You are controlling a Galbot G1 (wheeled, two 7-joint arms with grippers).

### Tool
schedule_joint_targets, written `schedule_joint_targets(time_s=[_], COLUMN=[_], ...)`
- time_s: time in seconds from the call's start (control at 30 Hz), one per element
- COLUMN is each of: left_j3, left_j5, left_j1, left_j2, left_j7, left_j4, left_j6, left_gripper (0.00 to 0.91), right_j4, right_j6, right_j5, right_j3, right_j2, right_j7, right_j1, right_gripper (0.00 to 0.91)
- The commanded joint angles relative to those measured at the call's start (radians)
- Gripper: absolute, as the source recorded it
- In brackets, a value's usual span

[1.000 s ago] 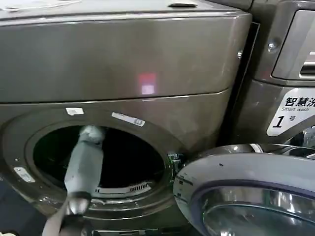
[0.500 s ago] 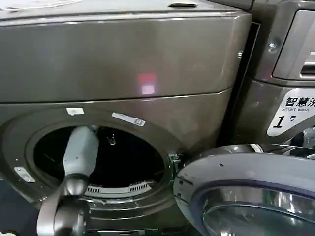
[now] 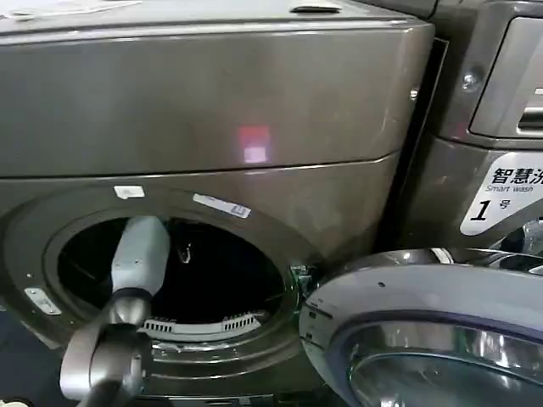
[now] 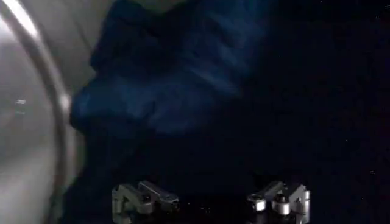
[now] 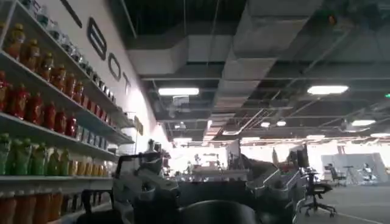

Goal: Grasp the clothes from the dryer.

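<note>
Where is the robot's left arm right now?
In the head view it reaches through the dryer porthole; the open left gripper faces dark blue clothes inside the drum.

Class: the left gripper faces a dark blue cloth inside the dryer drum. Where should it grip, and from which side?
Grip the raised fold of the dark blue crumpled cloth, coming straight in through the porthole. The left gripper has open jaws already facing that bulge.

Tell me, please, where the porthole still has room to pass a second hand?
The left arm crowds the left of the brown-grey metallic dryer's round porthole; its open left hand faces dark blue clothes. The right half, above the perforated lint grille, is free.
</note>
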Motion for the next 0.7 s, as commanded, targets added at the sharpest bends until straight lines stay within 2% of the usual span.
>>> schedule_joint_targets(time_s=[0.03,0.5,0.53,0.57,0.6,0.67,0.7], left_j3=[0.009,0.006,0.005,0.005,0.005,0.005,0.005], left_j5=[-0.049,-0.062,-0.065,-0.067,-0.069,-0.073,-0.074], left_j1=[-0.004,0.023,0.024,0.025,0.025,0.024,0.024], left_j2=[-0.002,0.006,0.007,0.007,0.007,0.007,0.007], left_j7=[-0.006,0.004,0.006,0.011,0.015,0.015,0.013], left_j4=[0.047,0.065,0.065,0.064,0.064,0.066,0.066], left_j6=[0.015,0.011,0.011,0.011,0.008,0.008,0.009], left_gripper=[0.907,0.887,0.648,0.33,0.182,0.068,0.057], right_j4=[0.004,0.003,0.004,0.005,0.006,0.006,0.005], right_j6=[0.001,0.003,0.003,0.003,0.003,0.003,0.004], right_j5=[-0.006,-0.009,-0.009,-0.009,-0.009,-0.009,-0.009], right_j3=[-0.004,-0.004,-0.005,-0.006,-0.006,-0.007,-0.008], right_j2=[0.0,0.003,0.003,0.004,0.004,0.005,0.005], right_j7=[0.001,0.001,0.001,0.001,0.001,0.001,0.001], right_j1=[0.004,0.002,0.003,0.003,0.004,0.004,0.004], right_gripper=[0.907,0.907,0.907,0.907,0.907,0.907,0.907])
